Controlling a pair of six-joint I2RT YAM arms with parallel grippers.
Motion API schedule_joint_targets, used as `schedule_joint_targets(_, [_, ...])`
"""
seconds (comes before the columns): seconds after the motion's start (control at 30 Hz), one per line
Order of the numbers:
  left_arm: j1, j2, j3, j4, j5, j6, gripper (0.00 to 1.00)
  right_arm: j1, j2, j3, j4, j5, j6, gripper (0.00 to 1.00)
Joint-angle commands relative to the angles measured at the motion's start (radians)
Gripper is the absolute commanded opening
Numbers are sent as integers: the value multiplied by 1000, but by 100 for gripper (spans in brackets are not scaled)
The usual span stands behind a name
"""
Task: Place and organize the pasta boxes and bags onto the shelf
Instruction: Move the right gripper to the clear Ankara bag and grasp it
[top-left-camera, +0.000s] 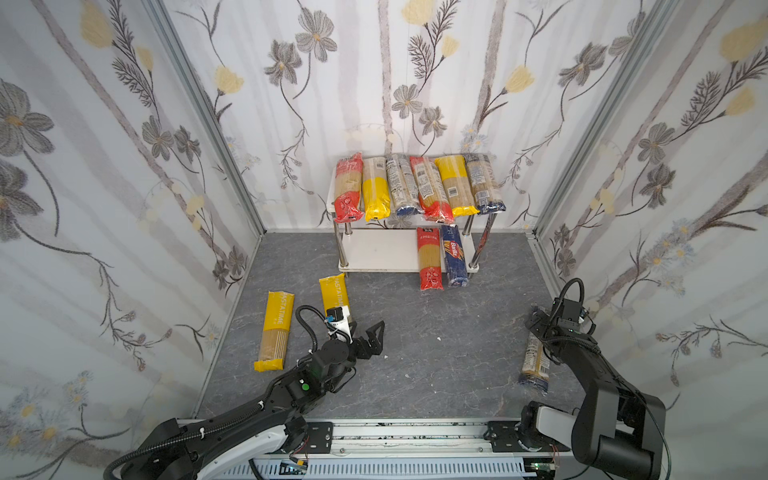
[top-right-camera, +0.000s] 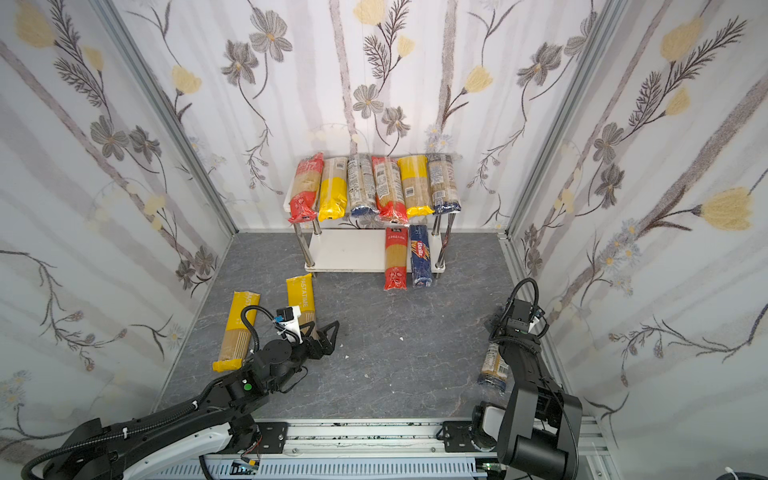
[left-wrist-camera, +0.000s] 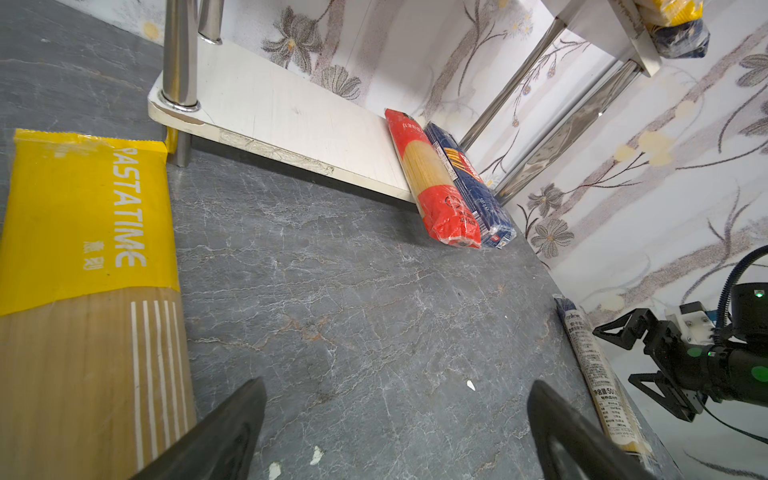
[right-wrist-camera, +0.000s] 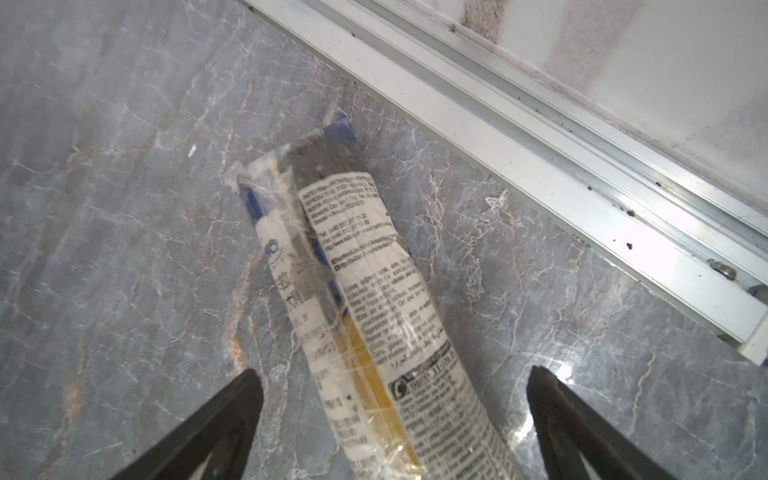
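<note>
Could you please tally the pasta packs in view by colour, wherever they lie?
Red-ended clear plastic spaghetti bags: 3
Yellow-ended clear plastic spaghetti bags: 4
Dark-blue-ended clear plastic spaghetti bags: 3
Dark blue Barilla pack: 1
Total: 11

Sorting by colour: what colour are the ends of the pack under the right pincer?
Dark blue; the pack shows best in the right wrist view.
</note>
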Motion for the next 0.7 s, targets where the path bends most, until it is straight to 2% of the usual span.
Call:
schedule_joint_targets(0.0, [9, -19, -11, 31, 4, -12, 100, -3, 47, 27, 1, -35, -51, 100])
schedule_joint_targets(0.13, [20, -61, -37, 31, -8, -22, 100, -9, 103, 77, -34, -40, -93, 100])
schedule_joint_targets(0.5, [38, -63, -41, 30, 4, -21, 100, -6, 168, 50, 28, -199, -67, 99])
schedule_joint_targets(0.6, [40, -78, -46, 31, 6, -21, 100, 25, 156, 31, 41, -207, -52, 96])
schedule_joint_targets(0.67, [41, -93, -51, 31, 6, -24, 100, 81, 149, 32, 42, -195, -37, 88])
